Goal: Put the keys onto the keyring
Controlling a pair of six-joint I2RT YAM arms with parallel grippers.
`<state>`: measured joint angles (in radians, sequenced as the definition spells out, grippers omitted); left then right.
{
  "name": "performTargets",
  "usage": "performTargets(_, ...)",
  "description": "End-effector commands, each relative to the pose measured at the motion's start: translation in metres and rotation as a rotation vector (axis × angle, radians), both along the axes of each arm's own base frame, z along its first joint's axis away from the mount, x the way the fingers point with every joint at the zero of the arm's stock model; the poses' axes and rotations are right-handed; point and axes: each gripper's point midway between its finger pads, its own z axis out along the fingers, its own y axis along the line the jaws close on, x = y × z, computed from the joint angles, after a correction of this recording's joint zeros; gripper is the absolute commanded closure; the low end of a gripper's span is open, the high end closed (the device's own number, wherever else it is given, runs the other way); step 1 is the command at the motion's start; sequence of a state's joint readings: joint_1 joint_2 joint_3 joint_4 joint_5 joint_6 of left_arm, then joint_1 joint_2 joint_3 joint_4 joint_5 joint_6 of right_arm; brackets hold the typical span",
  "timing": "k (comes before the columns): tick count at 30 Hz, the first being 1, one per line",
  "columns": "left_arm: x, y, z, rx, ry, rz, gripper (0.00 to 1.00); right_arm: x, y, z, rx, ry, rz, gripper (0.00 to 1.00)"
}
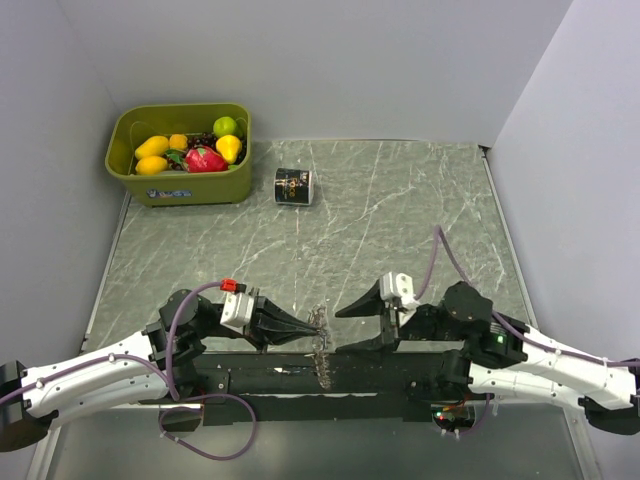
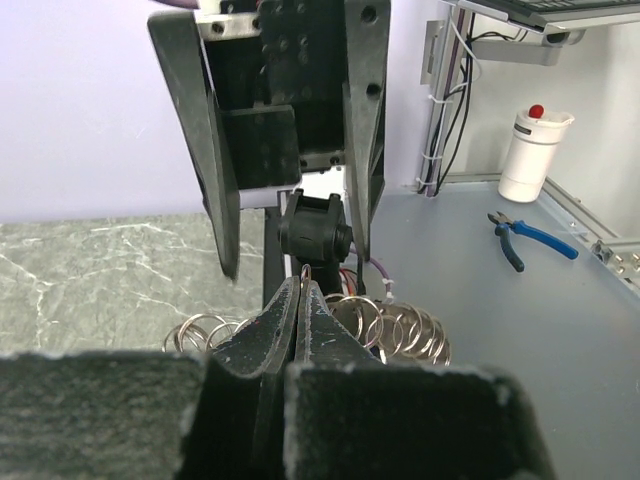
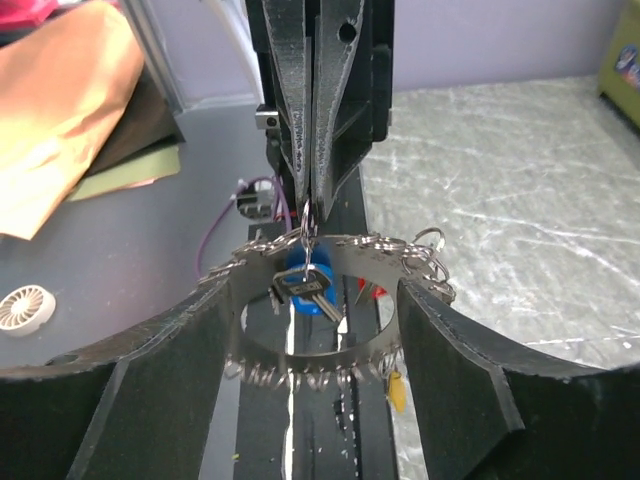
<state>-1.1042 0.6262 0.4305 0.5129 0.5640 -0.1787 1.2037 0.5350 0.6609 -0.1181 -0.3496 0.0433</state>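
Labels: black can (image 1: 293,186) on the tabletop (image 1: 400,200) carries a printed band, too small to read; same for the blue sticker (image 1: 178,193) on the green bin (image 1: 130,170). Pincers: the left pincer (image 1: 318,322) is clamped tight, tips pinching a small split loop at the top rim of the keyring (image 3: 300,368), which hangs edge-on below it, between the arms. A silver key (image 3: 305,285) dangles from that loop, a blue-headed key (image 3: 318,308) just behind. The right pincer (image 1: 343,330) gapes wide, fingers stopping just short of the keyring.

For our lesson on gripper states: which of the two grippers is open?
The right gripper: its fingers are spread wide, whereas the left gripper is pinched shut on the top of the keyring.
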Motion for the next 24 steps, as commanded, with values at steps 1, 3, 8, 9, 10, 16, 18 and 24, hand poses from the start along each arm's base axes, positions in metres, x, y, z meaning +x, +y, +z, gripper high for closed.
performTargets(1, -0.0086, 0.0076, 0.0455, -0.129, -0.062, -0.026, 0.99, -0.0013, 0.0137, 0.0129, 0.029, -0.001, 0.036, 0.35)
performTargets(3, -0.0091, 0.0078, 0.0447, -0.129, -0.06, -0.029, 0.99, -0.0015, 0.0187, 0.0119, 0.023, 0.008, 0.046, 0.47)
performTargets(8, -0.0092, 0.0095, 0.0448, -0.132, -0.06, -0.025, 0.99, -0.0021, 0.0196, 0.0125, 0.025, 0.01, 0.051, 0.55)
performTargets(9, -0.0089, 0.0094, 0.0442, -0.131, -0.059, -0.023, 0.99, -0.0021, 0.0182, 0.0138, 0.032, 0.007, 0.048, 0.6)
performTargets(10, -0.0088, 0.0097, 0.0446, -0.133, -0.059, -0.022, 0.99, -0.0014, 0.0174, 0.0132, 0.032, 0.009, 0.042, 0.63)
performTargets(16, -0.0088, 0.0088, 0.0443, -0.132, -0.06, -0.025, 0.99, -0.0006, 0.0139, 0.0141, 0.039, 0.011, 0.028, 0.8)
performTargets(18, -0.0086, 0.0079, 0.0438, -0.129, -0.06, -0.026, 0.99, -0.0007, 0.0136, 0.013, 0.036, 0.012, 0.028, 0.85)
performTargets(24, -0.0086, 0.0062, 0.0441, -0.126, -0.061, -0.029, 0.99, 0.0003, 0.0155, 0.0091, 0.021, 0.018, 0.027, 1.0)
